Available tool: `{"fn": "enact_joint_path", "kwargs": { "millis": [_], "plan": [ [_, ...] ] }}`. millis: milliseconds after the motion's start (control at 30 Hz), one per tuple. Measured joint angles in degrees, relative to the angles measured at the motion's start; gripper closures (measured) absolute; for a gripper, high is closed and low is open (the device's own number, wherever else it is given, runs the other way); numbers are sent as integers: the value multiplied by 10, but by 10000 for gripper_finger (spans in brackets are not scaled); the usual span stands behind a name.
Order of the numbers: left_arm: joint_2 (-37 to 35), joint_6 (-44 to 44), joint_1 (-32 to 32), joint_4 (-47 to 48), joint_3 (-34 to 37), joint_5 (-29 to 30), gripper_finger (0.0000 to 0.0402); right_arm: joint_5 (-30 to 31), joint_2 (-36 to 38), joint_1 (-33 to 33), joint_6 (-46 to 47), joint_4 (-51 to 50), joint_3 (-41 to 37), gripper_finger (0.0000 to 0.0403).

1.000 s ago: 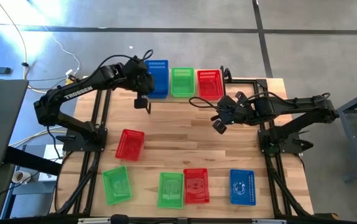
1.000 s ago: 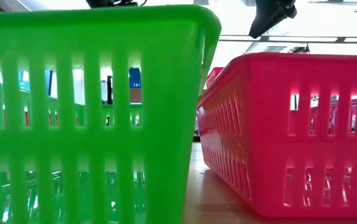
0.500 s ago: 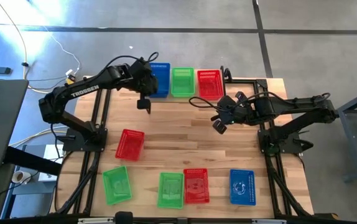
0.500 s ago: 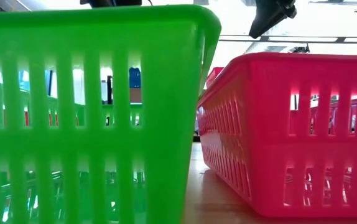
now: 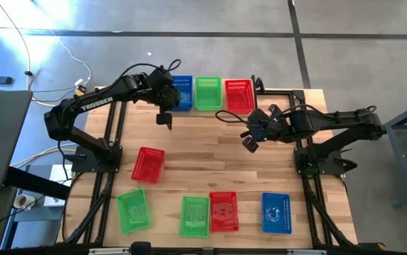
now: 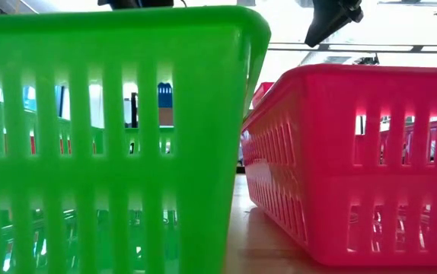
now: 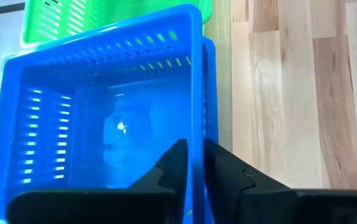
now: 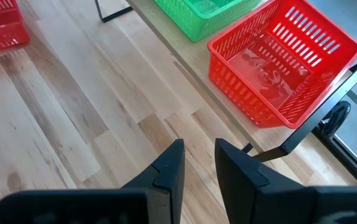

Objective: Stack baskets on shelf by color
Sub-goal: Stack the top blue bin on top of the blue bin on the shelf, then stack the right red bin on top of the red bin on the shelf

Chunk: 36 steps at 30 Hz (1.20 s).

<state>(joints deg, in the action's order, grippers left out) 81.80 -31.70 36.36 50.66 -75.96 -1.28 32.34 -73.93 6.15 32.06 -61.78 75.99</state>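
On the shelf [image 8: 188, 62] at the table's far edge stand a blue basket [image 5: 181, 93], a green basket [image 5: 208, 92] and a red basket [image 5: 239, 94] in a row. The left wrist view shows the upper blue basket [image 7: 104, 124] nested in a second blue one, whose rim [image 7: 210, 81] shows beside it. My left gripper [image 7: 195, 158] is just opening on the upper basket. My right gripper [image 8: 198, 163] hovers open over bare table, right of centre, short of the red basket [image 8: 284, 62]. My left gripper straddles the upper blue basket's wall on the side toward the table's near edge [image 7: 195, 134], one finger inside the basket and one outside. The fingers slant down from the table's left. The basket sits level, nested in the blue basket below it.
Loose baskets lie on the table: a red one [image 5: 147, 163] at the left, and along the near edge a green [image 5: 132, 210], a green [image 5: 195, 215], a red [image 5: 223, 211] and a blue [image 5: 276, 212]. The table's middle is bare wood [image 5: 210, 156].
My left gripper has gone down a little at the shelf's left end with the blue basket, which has sunk into the blue basket below it.
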Motion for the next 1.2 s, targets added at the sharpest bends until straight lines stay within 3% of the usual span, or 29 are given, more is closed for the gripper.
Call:
{"fn": "enact_joint_path", "kwargs": {
  "millis": [500,633,1200],
  "plan": [
    [0,0,0,-1,0,22,275,-9,0,0,0,0,0,324],
    [-1,1,0,-1,-10,50,271,-9,0,0,0,0,0,324],
    [-1,21,-1,82,-104,27,271,-19,0,0,10,0,0,324]
  ]
}}
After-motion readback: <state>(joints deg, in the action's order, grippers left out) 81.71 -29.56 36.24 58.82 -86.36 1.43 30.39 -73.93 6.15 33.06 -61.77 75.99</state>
